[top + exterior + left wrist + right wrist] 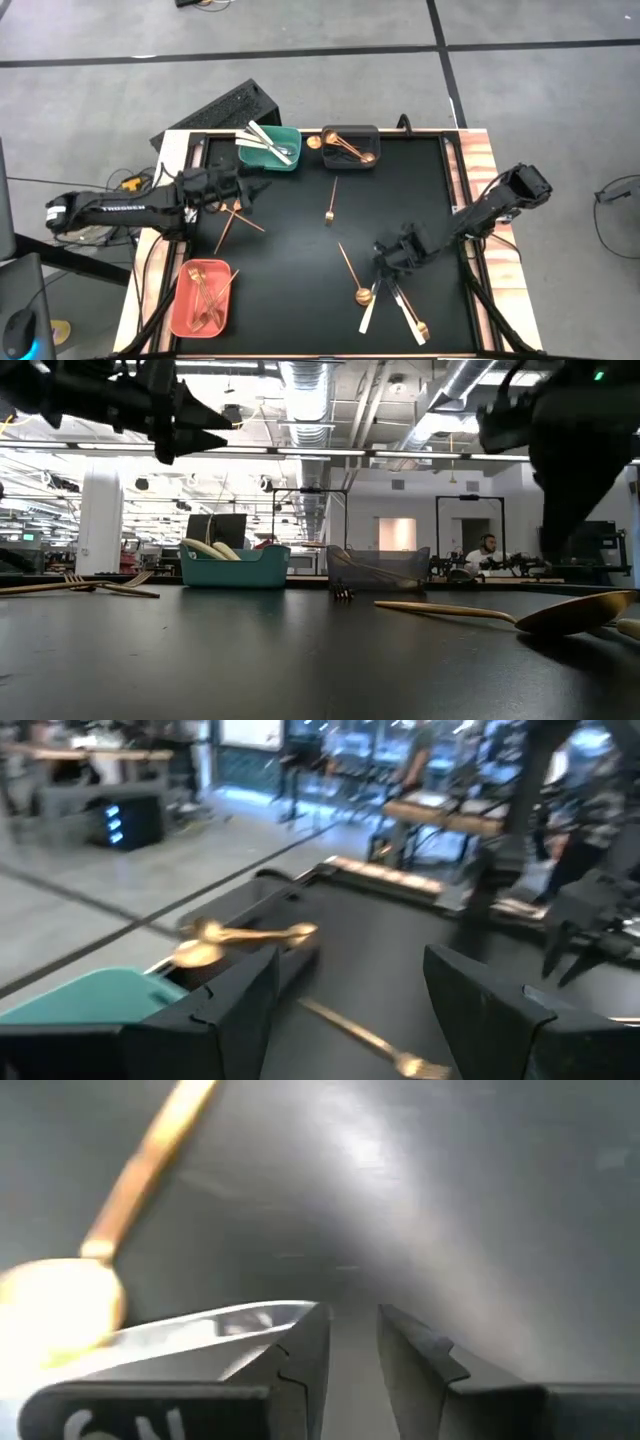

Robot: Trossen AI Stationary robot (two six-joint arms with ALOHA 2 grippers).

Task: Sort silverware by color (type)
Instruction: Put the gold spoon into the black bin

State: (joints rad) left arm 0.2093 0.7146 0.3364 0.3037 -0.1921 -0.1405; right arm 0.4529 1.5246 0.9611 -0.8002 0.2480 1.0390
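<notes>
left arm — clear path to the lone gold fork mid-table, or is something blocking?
Probably yes. The left end effector hangs open beside the teal bin, and only bare black mat lies between it and the fork. The right end effector is down by the white knives, out of that line.

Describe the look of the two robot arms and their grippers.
Both arms are dark, jointed and slim. The left arm carries white lettering along its forearm. Each gripper has two flat, angular black fingers. The right gripper shows white characters on one finger. Dark cables trail near the right arm.
</notes>
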